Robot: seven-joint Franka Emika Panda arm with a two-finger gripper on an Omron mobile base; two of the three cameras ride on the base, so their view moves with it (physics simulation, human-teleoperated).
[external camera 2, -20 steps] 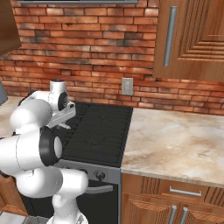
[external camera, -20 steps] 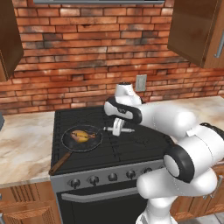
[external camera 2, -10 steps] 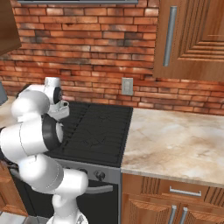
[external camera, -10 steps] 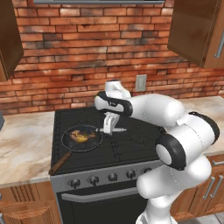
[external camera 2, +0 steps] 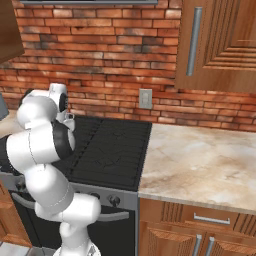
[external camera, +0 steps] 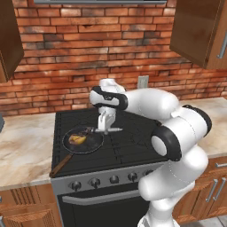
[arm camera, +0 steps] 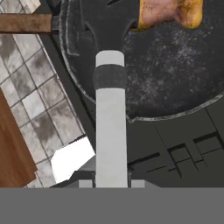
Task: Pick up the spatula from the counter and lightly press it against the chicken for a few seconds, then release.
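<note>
My gripper (external camera: 105,127) hangs over the stove's left side, shut on the spatula (external camera: 107,130), which lies level. In the hand view the pale handle (arm camera: 110,131) runs up from between my fingertips (arm camera: 86,183) to a dark blade (arm camera: 109,26) above the black pan (arm camera: 175,74). The golden-brown chicken (arm camera: 170,11) lies just beside the blade's edge; I cannot tell whether they touch. From the left base camera the chicken (external camera: 79,138) sits in the pan (external camera: 91,144), a little left of and below my gripper. In the right base view my own arm hides the pan.
The pan's wooden handle (external camera: 60,165) points toward the stove's front left corner. Black grates (external camera 2: 110,150) cover the stove. Marble counters (external camera 2: 200,165) lie on both sides. Brick wall with an outlet (external camera 2: 145,98) stands behind, and wooden cabinets (external camera: 201,31) hang above.
The arm has swung left across the stove with the spatula in its grip, from the middle of the burners to the pan's right rim. The pan has stayed put, but the chicken has turned and shifted a little left in it.
</note>
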